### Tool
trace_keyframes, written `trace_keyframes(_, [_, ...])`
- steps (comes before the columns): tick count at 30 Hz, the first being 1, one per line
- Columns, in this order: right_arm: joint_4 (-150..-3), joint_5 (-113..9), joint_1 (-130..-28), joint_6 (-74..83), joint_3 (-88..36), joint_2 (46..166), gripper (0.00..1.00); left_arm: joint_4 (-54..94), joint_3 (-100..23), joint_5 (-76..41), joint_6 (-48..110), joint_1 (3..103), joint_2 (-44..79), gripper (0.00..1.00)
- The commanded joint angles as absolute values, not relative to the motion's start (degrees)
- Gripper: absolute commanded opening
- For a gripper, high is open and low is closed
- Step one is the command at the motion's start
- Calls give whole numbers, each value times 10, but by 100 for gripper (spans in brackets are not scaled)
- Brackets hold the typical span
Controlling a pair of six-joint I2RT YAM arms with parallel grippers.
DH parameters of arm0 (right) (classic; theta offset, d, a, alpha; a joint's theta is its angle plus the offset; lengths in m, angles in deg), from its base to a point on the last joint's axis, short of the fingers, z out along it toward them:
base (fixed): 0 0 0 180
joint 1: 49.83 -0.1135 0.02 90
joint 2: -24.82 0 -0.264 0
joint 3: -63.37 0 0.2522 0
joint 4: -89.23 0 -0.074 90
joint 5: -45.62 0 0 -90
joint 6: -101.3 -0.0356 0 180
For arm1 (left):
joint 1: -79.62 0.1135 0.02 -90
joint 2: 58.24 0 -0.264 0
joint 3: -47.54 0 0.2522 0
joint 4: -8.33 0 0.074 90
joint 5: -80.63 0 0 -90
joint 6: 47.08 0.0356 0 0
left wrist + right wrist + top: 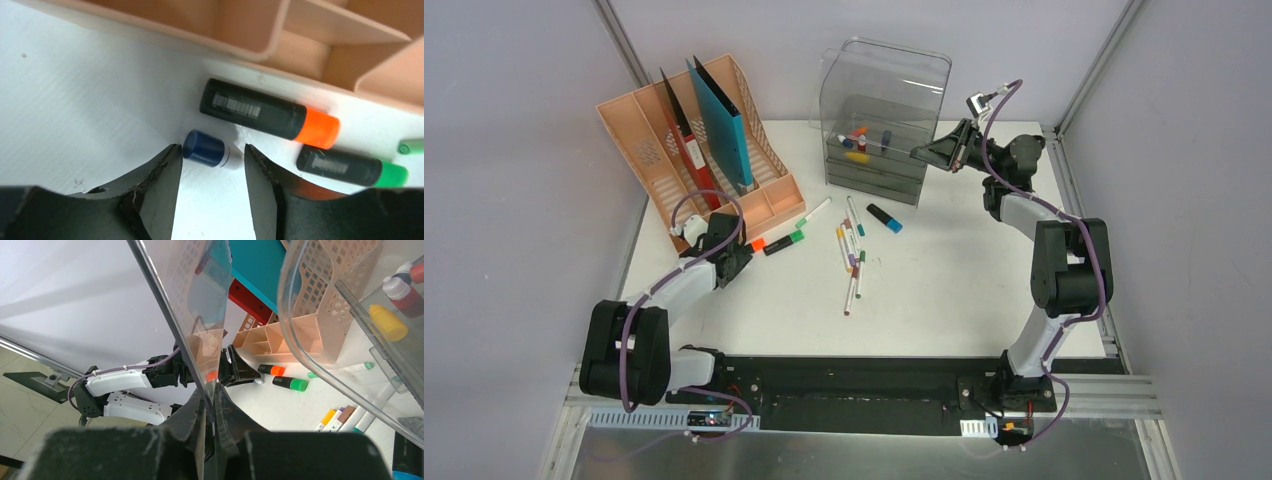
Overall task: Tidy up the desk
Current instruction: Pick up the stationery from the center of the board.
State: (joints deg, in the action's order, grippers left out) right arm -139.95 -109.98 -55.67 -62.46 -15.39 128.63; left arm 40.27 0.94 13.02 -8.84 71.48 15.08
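The white worktop [964,290] fills the middle of the top view beyond both arm bases; it carries every item listed below.

Left hand [210,155]: lowered to the worktop just in front of the peach file rack [639,140]; fingers spread, one on each side of a white-capped blue bottle lying flat; contact with the bottle cannot be confirmed. Just beyond the bottle lie an orange-capped highlighter [260,114] and a green-capped highlighter [350,167], both black-bodied, close to the rack's front edge.

Right hand [210,410]: raised at the right side of the clear drawer box [889,95]; fingers pressed together, pinching a thin clear wall of that box.

File rack: far left of the worktop; it holds a teal folder [724,120] and a red folder [686,140], both standing and leaning.

Drawer box: far centre; small coloured items [859,140] lie in an upper drawer.

Centre of the worktop: a loose cluster of pens [852,255]; a blue-capped highlighter [885,217] just to its right.
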Motion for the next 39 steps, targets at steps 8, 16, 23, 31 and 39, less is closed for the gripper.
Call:
trace_keyframes(8, [-1396,-1138,-573,-639,-166,1292,5,426,32,20,-76,717,80,45])
trace_keyframes(16, [-1396,-1137,-573,-640,-165,1292,5,458,-3,39,-81,716,137,54])
trace_keyframes(23, [-1395,-1138,-573,-639,-166,1290,5,490,-45,74,-105,716,196,55])
trace_keyframes(31, [-1394,-1138,-573,-638,-166,1294,5,496,-35,121,-168,716,166,51])
trace_keyframes(39, [-1394,-1138,-573,-638,-165,1293,5,489,-58,149,-214,716,190,47])
